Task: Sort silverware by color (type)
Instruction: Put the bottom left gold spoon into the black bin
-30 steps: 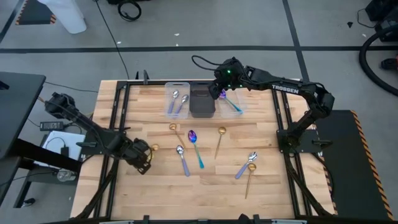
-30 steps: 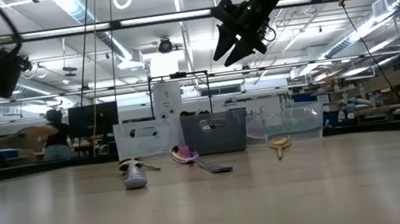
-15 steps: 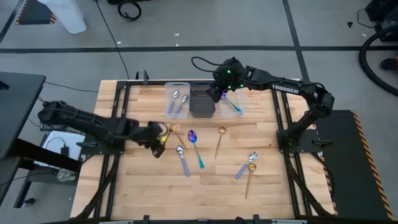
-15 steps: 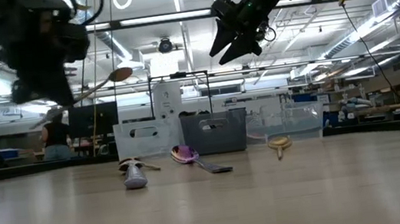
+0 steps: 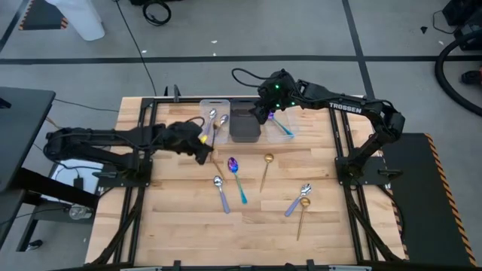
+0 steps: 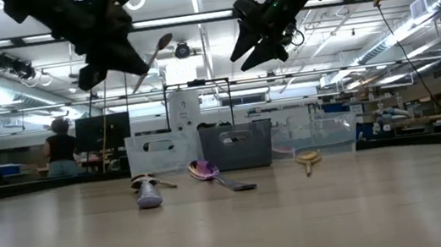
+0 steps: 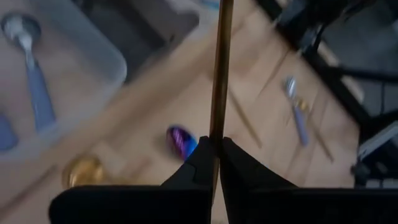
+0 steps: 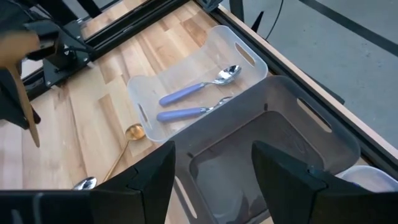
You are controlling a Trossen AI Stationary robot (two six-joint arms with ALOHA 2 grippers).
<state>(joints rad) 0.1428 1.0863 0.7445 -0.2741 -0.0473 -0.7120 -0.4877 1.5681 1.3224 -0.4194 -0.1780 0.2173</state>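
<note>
Roughly 6 spoons lie on the table (image 5: pixel 331 226), 2 lavender-handled in the clear bin (image 5: pixel 215 119), maybe 1 teal far bin; left gripper (image 5: pixel 202 139) pinches a slim gold spoon (image 5: pixel 213 134) aloft near it; right gripper (image 5: pixel 268 105) gapes empty over the dark bin (image 5: pixel 245 124).

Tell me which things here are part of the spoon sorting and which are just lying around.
Part of the job:
- gold spoon in the left gripper
- loose spoons on the table
- lavender-handled spoons already binned

Just there:
- clear bin
- dark bin
- right gripper, open above the bins
</note>
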